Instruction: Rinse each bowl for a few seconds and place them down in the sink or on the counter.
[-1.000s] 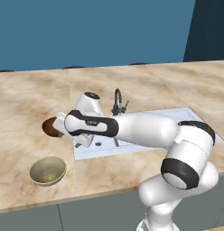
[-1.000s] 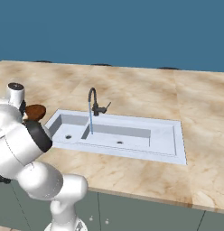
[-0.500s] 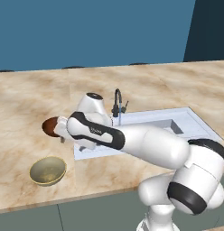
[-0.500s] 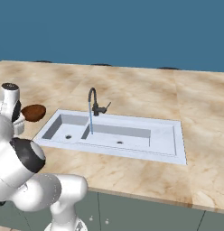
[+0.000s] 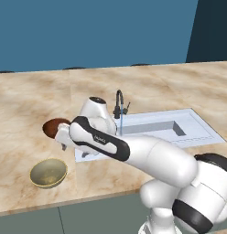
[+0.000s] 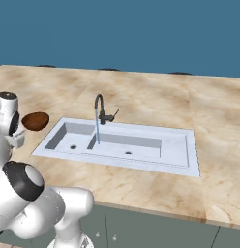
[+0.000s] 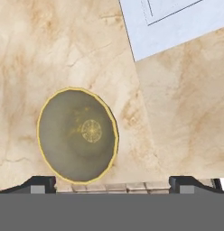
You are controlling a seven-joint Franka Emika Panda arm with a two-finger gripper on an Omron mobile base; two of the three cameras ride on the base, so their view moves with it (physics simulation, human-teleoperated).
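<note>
The pale olive-gold bowl (image 7: 77, 134) stands upright on the counter (image 7: 177, 113), seen from straight above in the hand view. My gripper (image 7: 113, 184) hangs over it, open, its two fingertips (image 7: 41, 182) wide apart with nothing between them. In the left base view the same bowl (image 5: 48, 172) sits near the counter's front edge, left of the sink (image 5: 197, 130), and my hand (image 5: 65, 138) hovers above and behind it. The dark reddish-brown bowl (image 5: 53, 125) rests on the counter just behind the hand, also seen as the brown bowl (image 6: 36, 120) left of the sink (image 6: 180, 145).
A dark curved faucet (image 5: 119, 101) stands behind the right basin, with a thin blue stream of water (image 6: 97, 128) running down into it. The sink's near-left corner (image 7: 177, 22) shows at the top right of the hand view. Beige counter (image 5: 24, 100) spreads around.
My elbow has shifted and lowered, while the hand has barely moved. Neither bowl has moved. The jaws stay open.
</note>
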